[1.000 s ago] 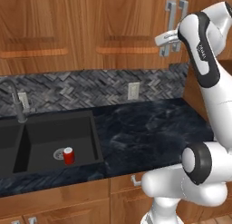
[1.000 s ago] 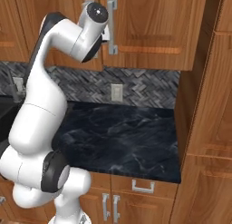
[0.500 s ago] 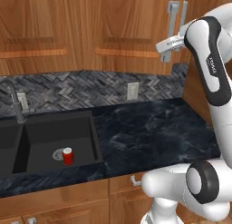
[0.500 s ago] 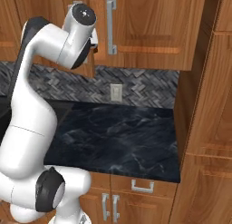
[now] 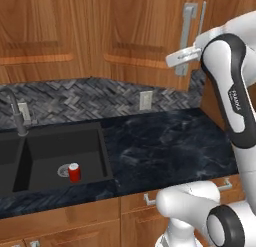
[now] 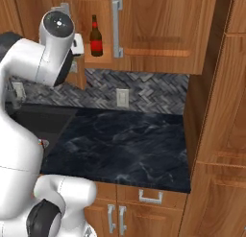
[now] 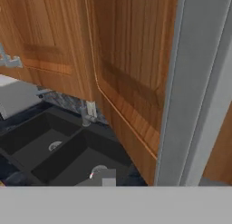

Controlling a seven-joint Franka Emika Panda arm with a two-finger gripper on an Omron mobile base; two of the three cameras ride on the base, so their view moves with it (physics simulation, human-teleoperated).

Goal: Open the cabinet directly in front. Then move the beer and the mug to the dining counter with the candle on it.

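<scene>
1. You are seeing the cabinet door standing ajar, the gripper at its handle; I cannot tell how its jaws are standing.
2. The beer is standing at the cabinet's front edge.

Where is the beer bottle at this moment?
In the right base view the beer stands upright inside the cabinet, in the gap of the partly opened door, just left of the long silver handle and right of the robot's arm.

Glossy white Franka Panda arm of rounded tubular links, dark grey bands at the joints, small dark lettering down the upper link, round grey end cap with a dark centre, bulbous white base segments, pale grey hand.
</scene>
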